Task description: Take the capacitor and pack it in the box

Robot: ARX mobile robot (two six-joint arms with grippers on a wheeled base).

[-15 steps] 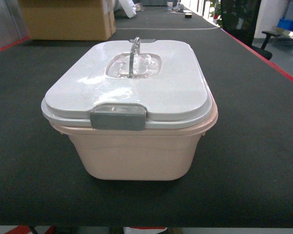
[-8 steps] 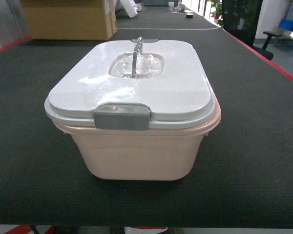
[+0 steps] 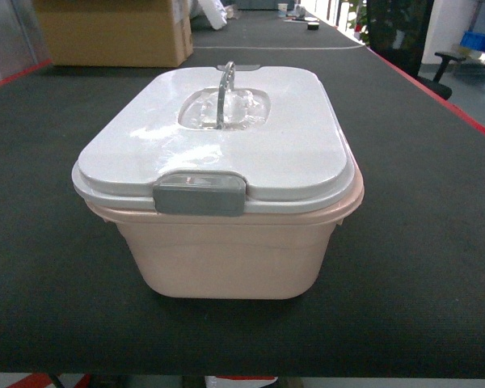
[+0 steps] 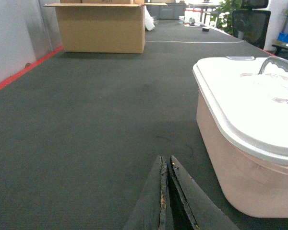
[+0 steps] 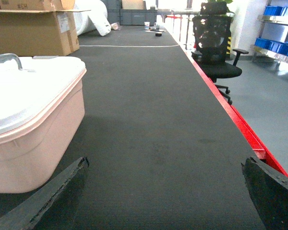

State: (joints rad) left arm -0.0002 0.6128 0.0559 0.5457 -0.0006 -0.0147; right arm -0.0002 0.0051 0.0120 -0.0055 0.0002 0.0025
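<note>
Head view: pale pink box [image 3: 226, 255] squarely ahead on the dark table mat [image 3: 420, 267], white lid [image 3: 250, 137] seated on the rim, grey latch [image 3: 199, 195] facing the camera and apparently down, clear handle [image 3: 224, 95] standing upright in its recess; probably set near and centred so both arms can reach it. No capacitor anywhere in this view, and neither gripper either; whether it already lies under the lid cannot be told. Brown cardboard box [image 3: 113, 32] far back on the left. Left wrist view: left gripper [image 4: 166, 191] low over the mat, fingers pressed together with nothing between them, just beside the box's near left wall and apart from it, still moving. Cardboard box again at the far end, red edge strip [image 4: 24, 72] along the left. Right wrist view: right gripper [image 5: 165, 191] spread wide, only the two dark fingertips [image 5: 62, 184] showing at the lower corners, nothing held, box to its left, black office chair [image 5: 216, 52] beyond the table edge. No capacitor here either. Against the head picture of half a second ago: box a touch further left in frame, otherwise alike; against the one a second back, slightly further right, so likely small camera sway rather than a moved box.
</note>
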